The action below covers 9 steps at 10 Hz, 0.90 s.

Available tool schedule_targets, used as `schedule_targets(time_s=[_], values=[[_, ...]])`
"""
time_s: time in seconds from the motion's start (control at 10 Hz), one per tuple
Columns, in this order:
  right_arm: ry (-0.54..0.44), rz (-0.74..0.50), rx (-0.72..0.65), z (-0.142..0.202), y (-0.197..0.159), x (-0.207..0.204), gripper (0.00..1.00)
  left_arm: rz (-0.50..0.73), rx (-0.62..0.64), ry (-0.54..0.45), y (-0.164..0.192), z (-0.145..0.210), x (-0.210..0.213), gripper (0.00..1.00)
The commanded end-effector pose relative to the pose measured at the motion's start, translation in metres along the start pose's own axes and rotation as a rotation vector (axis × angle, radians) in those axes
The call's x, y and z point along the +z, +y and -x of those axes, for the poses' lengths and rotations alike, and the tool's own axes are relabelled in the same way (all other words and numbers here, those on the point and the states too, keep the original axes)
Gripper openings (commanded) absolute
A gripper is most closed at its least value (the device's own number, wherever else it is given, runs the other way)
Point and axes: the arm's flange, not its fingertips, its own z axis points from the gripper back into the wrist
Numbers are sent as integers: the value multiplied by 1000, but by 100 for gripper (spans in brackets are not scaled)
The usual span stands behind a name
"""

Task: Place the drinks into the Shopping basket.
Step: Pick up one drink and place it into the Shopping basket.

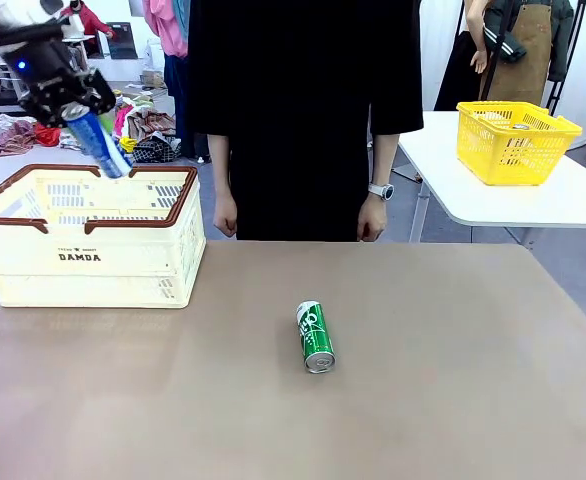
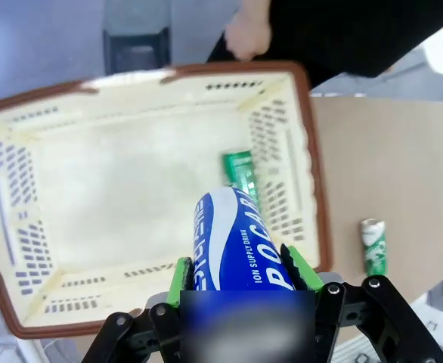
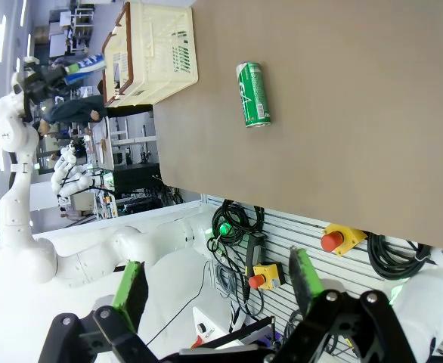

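Basket (image 1: 93, 258) of slotted plastic, slim cylindrical blue can (image 1: 101, 145)

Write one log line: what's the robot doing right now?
left gripper: shut on blue can, above Shopping basket | right gripper: open | green can: lying on table

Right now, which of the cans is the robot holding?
The blue can, gripped by the left gripper above the cream basket. A green can lies on the table, a second green can inside the basket.

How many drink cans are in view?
3: blue can in the left gripper over the Shopping basket, green can inside it, second green can on the table.
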Motion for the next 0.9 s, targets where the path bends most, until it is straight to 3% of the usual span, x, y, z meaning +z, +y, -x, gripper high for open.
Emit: schedule_targets(time_s=[0.0,0.2,0.6,0.8], values=[[-2,-26,24,-1,2,1,100,34,-10,0,12,26,-38,0],[-2,-26,24,-1,2,1,100,1,15,1,22,42,-78,0],[-2,-26,24,-1,2,1,100,-132,-28,163,17,58,-125,0],[-2,-26,24,-1,2,1,100,-169,-25,162,9,53,-142,0]])
